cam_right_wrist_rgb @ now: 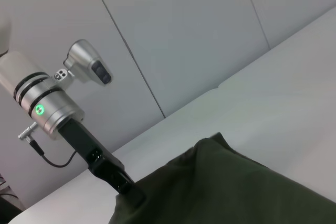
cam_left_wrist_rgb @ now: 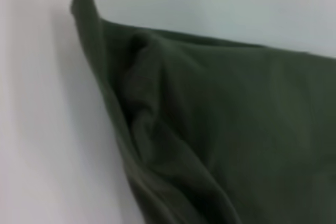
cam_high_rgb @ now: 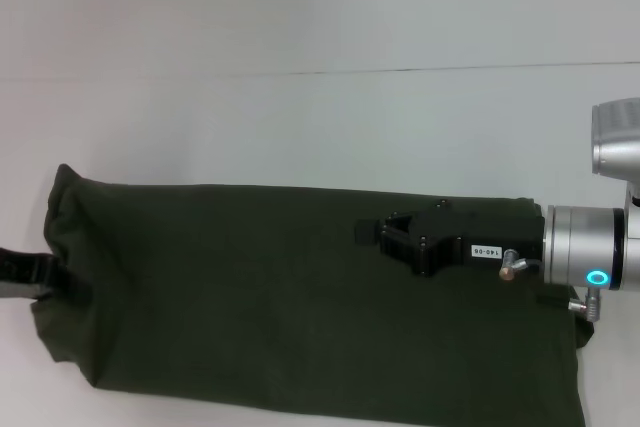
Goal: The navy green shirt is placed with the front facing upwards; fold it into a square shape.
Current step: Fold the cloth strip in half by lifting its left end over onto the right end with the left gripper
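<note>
The navy green shirt [cam_high_rgb: 280, 297] lies folded into a long band across the white table, plain side up, with no lettering showing. My left gripper [cam_high_rgb: 42, 272] is at the shirt's left end, shut on the cloth edge. In the right wrist view it [cam_right_wrist_rgb: 127, 190] holds that end slightly raised. The left wrist view shows the bunched shirt edge [cam_left_wrist_rgb: 157, 129] close up. My right gripper [cam_high_rgb: 368, 232] hovers over the shirt's right half, pointing left. Its fingers are together and hold nothing.
The white table [cam_high_rgb: 300, 117] stretches behind the shirt to a wall seam. The shirt's right end [cam_high_rgb: 565, 367] reaches under my right arm [cam_high_rgb: 590, 247]. A grey panelled wall [cam_right_wrist_rgb: 184, 35] stands beyond the table.
</note>
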Controlling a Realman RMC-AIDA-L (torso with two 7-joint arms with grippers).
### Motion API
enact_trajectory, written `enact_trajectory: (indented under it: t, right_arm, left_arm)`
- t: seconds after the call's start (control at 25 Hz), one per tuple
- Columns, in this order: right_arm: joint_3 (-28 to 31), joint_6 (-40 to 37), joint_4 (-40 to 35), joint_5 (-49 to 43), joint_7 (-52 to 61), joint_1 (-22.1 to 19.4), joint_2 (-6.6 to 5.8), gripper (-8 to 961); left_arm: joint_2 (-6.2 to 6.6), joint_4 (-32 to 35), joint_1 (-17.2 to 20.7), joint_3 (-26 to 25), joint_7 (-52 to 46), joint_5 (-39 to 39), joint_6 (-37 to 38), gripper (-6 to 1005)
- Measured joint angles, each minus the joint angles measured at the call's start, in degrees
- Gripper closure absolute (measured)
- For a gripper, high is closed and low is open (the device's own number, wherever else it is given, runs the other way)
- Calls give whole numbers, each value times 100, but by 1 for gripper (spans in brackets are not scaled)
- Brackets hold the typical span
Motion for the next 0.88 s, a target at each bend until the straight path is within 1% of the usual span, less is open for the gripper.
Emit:
enact_trajectory:
  t: [0.24, 0.56, 0.88]
  right_arm:
    - [-123, 36, 0, -4, -35, 0, 15, 935]
    - [-731, 346, 50, -5, -104, 68, 51, 930]
    - [-1284, 672, 97, 24, -429, 234, 98, 925]
  left_arm:
    - [8, 21, 0, -17, 31, -419, 197, 971]
    - [3, 21, 8, -22, 20, -1105, 468, 970]
    - [-22, 18, -48, -19, 28, -1540, 777, 969]
